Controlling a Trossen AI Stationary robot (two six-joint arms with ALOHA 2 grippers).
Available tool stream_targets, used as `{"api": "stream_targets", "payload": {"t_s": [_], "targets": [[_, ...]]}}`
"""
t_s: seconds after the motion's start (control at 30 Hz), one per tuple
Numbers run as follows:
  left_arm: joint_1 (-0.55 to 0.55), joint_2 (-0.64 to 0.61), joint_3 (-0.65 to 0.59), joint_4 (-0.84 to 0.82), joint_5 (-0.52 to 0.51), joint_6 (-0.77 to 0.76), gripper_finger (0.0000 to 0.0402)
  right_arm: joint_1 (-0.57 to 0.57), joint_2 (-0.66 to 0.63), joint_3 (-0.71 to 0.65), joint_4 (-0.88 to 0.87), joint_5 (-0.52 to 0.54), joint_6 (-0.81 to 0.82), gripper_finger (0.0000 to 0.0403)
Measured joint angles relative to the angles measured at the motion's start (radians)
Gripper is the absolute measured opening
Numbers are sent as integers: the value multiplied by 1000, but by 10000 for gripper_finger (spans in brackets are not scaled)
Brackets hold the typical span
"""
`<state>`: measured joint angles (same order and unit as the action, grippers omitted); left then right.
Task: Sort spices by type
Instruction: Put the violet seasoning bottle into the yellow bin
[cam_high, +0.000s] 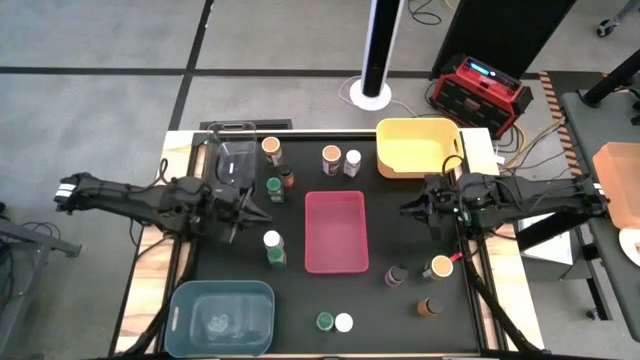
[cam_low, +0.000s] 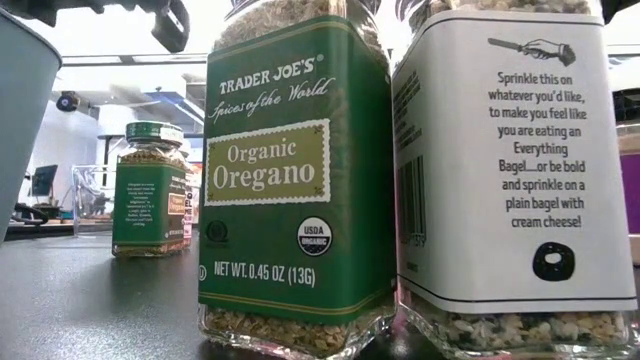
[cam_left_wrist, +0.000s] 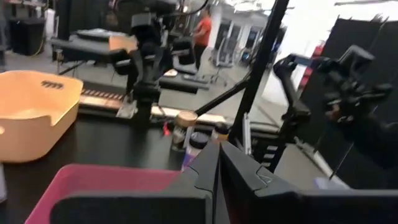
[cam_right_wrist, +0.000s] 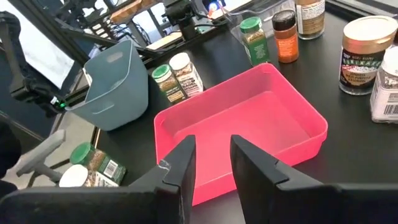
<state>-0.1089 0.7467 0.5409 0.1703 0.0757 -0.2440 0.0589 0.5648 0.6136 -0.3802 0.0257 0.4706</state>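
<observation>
Here, the spice jars (cam_high: 273, 247), small glass cylinders with round lids, are standing scattered on the matte black worktop (cam_high: 400, 230) around a smooth rectangular pink bin (cam_high: 336, 231). In the low view a green-labelled oregano jar (cam_low: 290, 180) is sitting just beside a white-labelled bagel-seasoning jar (cam_low: 510, 170). The left gripper (cam_high: 262, 208) is hovering left of the pink bin with its jaws pressed together, holding nothing. The right gripper (cam_right_wrist: 208, 165) is hanging right of the bin, its jaws standing slightly apart and empty. A rounded yellow bin (cam_high: 418, 146) and a blue-grey bin (cam_high: 222, 316) are sitting at opposite corners.
</observation>
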Motion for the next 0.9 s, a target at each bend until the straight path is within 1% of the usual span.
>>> {"api": "stream_targets", "payload": {"t_s": [0.1,0.2,0.33,0.4,0.57,0.67,0.83,0.9], "targets": [[0,-3,17,-68,-27,16,0,0,16,4,61,0,-10,92],[0,-4,19,-108,-58,23,0,25,60,35,67,-7,-10,98],[0,-15,17,-128,-91,26,0,95,166,118,7,-7,-45,109],[0,-19,15,-143,-93,23,0,120,225,174,-44,10,-72,116],[-1,-37,22,-144,-93,19,0,172,370,343,-292,99,-75,134],[-1,-59,22,-153,-93,22,0,201,462,445,-462,135,-37,143],[-1,-96,22,-196,-94,22,0,248,617,590,-697,132,52,163],[-1,-105,22,-196,-94,22,0,267,671,634,-763,104,88,171]]}}
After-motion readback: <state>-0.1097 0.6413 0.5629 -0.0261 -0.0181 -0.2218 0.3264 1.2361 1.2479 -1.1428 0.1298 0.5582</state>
